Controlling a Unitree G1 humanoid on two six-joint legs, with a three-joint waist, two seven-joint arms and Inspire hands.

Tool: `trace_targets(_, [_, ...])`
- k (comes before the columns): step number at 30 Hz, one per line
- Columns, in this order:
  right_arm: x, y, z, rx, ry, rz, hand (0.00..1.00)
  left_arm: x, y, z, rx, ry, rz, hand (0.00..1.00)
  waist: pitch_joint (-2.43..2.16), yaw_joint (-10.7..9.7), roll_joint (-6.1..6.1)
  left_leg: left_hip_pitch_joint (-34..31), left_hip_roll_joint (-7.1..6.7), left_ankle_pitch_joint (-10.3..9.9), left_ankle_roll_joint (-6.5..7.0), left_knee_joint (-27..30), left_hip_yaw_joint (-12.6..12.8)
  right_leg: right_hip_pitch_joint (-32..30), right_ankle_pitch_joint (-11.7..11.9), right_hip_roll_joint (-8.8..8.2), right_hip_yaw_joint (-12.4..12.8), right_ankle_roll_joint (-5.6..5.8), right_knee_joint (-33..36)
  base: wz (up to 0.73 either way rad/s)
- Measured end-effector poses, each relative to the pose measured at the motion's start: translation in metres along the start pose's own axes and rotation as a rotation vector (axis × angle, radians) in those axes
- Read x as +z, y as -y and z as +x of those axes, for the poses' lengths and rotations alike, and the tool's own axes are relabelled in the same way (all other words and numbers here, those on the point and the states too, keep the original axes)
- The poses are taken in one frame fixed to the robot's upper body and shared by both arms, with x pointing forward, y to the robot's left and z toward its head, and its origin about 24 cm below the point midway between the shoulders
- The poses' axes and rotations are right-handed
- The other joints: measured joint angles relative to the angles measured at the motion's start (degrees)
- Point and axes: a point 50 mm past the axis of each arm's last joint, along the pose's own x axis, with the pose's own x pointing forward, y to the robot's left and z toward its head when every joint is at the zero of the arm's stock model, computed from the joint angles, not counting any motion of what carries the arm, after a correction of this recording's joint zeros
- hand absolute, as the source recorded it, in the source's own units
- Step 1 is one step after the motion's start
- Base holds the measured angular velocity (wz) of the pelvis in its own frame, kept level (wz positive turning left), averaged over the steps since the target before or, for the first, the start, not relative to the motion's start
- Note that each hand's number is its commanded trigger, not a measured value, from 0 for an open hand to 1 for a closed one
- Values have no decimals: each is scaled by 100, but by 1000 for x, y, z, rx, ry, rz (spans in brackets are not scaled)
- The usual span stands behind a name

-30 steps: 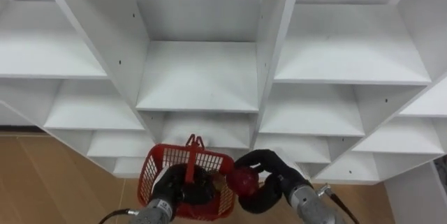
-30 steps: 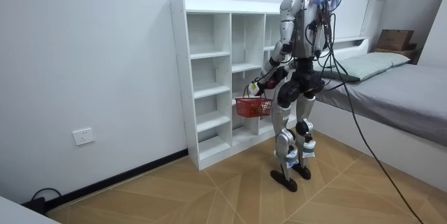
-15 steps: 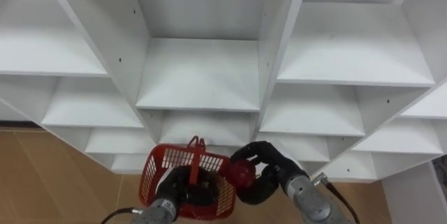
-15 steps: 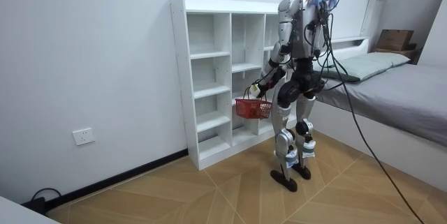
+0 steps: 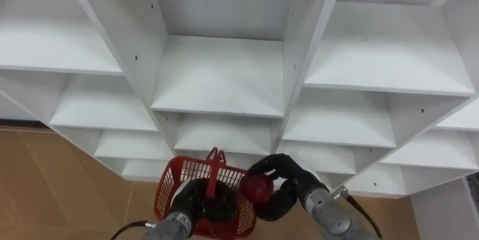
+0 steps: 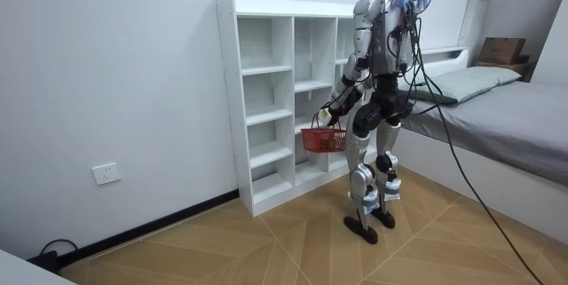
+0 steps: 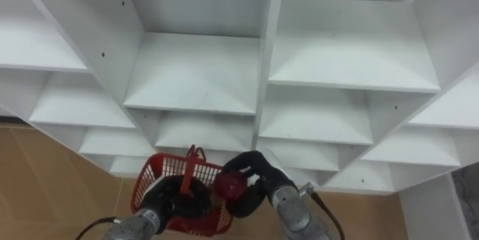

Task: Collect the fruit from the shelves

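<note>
Left eye view: the right hand has its fingers curled round a red fruit, holding it at the right rim of the red basket. The left hand is closed on the basket's handle, low before the white closet. Room view: the robot stands upright facing the closet, with a bed behind it.

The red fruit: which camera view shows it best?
The left eye view: the red fruit is clear there, gripped by the right robot hand beside the basket. The right eye view shows it similarly. In the room view it is too small to tell.
</note>
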Motion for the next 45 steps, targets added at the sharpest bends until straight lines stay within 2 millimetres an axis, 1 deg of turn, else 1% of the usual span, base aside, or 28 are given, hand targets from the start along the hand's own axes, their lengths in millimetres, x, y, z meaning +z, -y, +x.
trace_targets(4, [0, 0, 1, -6, -4, 5, 100, 6, 0, 2, -2, 14, 2, 100, -3, 2, 5, 4, 0, 1, 0, -4, 1, 0, 0, 1, 2, 0, -7, 0])
trace_targets(9, [-1, 1, 3, -11, -19, 3, 100, 7, 2, 2, -20, 20, 3, 100, -7, 7, 13, -5, 0, 1, 0, -4, 1, 1, 0, 1, -2, 0, -23, 0])
trace_targets(13, [-12, -1, 6, -7, -74, 36, 100, 7, 3, 2, -27, 19, -3, 100, -10, -6, 26, 17, 0, 1, 0, 3, 1, 36, 0, 3, -3, 0, -36, 0])
trace_targets(16, [-15, -5, 6, 2, -93, 45, 100, 7, 3, 2, -29, 19, -3, 100, -9, -6, 34, 10, 1, 1, 0, 2, 0, 28, 0, 3, -4, 0, -36, 0])
trace_targets(21, [-19, -6, 5, 5, -112, 50, 100, 7, 4, 2, -34, 17, -2, 100, -10, -23, 71, -4, 1, 1, 0, -2, -6, 22, 0, 3, -14, 0, -34, 0])
trace_targets(26, [-19, -6, 5, 5, -112, 50, 100, 5, 8, 2, -61, 13, 8, 100, -19, -29, 102, -24, 0, 1, -1, -4, -52, 11, 1, 3, -55, -1, -35, 3])
trace_targets(33, [-19, -7, 5, 8, -112, 51, 100, 5, 10, 2, -69, 13, 10, 100, -20, -35, 106, -28, -3, 1, -1, 7, -68, 12, 0, 1, -66, -1, -36, 1])
trace_targets(39, [-19, -7, 5, 4, -114, 119, 100, 9, 11, 2, -75, 27, 5, 100, -19, -40, 105, -10, -5, 2, -1, 16, -68, 34, 0, -3, -65, -1, -36, 0])
trace_targets(45, [-19, -6, 5, 6, -115, 130, 100, 8, 13, 2, -86, 26, 13, 100, -4, -57, 130, -7, -8, 2, -1, 23, -80, 52, 0, -7, -77, -1, -33, 1])
